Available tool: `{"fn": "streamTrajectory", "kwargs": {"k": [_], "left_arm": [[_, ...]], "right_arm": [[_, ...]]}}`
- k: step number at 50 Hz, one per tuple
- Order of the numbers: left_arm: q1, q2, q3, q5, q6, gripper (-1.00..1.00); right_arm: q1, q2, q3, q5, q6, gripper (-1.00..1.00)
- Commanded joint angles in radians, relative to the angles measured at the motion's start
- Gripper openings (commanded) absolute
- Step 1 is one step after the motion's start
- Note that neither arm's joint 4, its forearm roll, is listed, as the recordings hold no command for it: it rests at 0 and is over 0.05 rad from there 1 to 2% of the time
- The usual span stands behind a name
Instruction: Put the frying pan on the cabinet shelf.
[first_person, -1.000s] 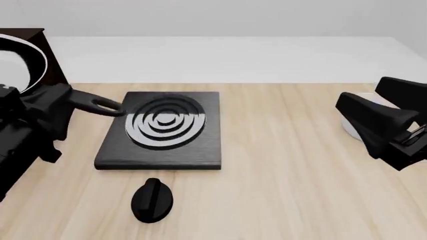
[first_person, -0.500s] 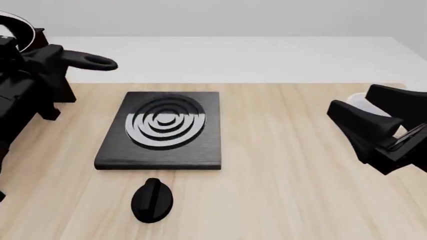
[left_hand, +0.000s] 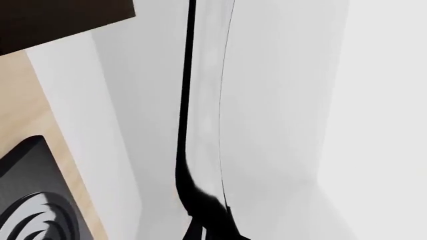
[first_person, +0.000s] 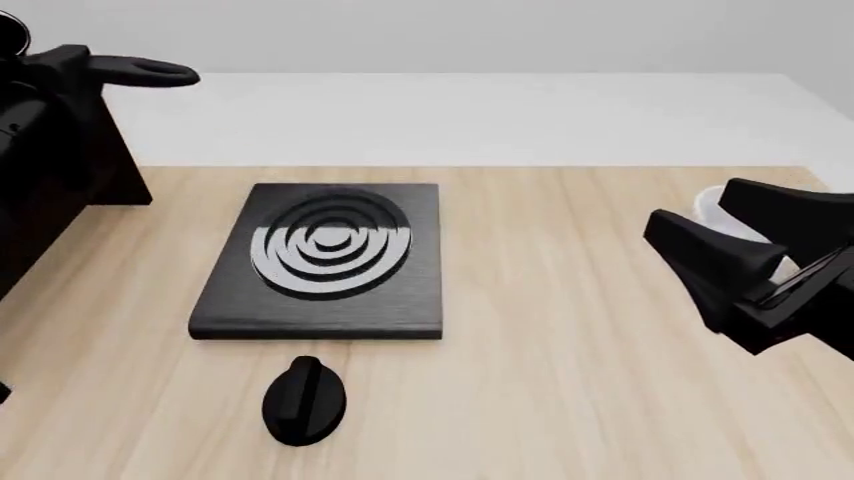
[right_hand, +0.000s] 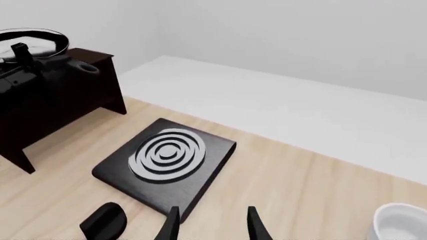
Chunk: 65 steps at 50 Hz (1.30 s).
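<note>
Right wrist view: the frying pan (right_hand: 30, 40), judged rigid and handle-heavy, is clamped by the left claw (right_hand: 27, 62) above the cabinet (right_hand: 63, 100), the right claw (right_hand: 212, 225) parted.

You have one frying pan (right_hand: 30, 41), upper left of the right wrist frame, over one dark cabinet (right_hand: 47, 100). One stove plate (first_person: 324, 260) at centre, one black knob (first_person: 306, 400) below it. One white bowl (right_hand: 400, 222) (partly cut off, lower right). Two grippers: left (first_person: 54, 75), right (first_person: 747, 270).
</note>
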Motion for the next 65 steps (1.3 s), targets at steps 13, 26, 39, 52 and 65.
{"fn": "streamTrajectory", "kwargs": {"k": [13, 26, 39, 52, 65], "left_arm": [[0.086, 0.045, -0.052, -0.025, -0.011, -1.00], [0.130, 0.091, -0.034, -0.070, -0.013, -1.00], [0.170, 0.187, -0.007, -0.163, -0.033, -1.00], [0.204, 0.223, 0.016, -0.210, -0.032, -1.00], [0.224, 0.245, 0.035, -0.239, -0.038, -1.00]], "right_arm": [[0.002, 0.025, 0.028, -0.033, 0.002, 1.00], [0.000, 0.040, 0.045, -0.059, 0.002, 1.00], [0.005, 0.066, 0.054, -0.079, 0.006, 1.00], [-0.004, 0.076, 0.062, -0.085, 0.013, 1.00], [0.001, 0.081, 0.064, -0.087, 0.014, 1.00]]}}
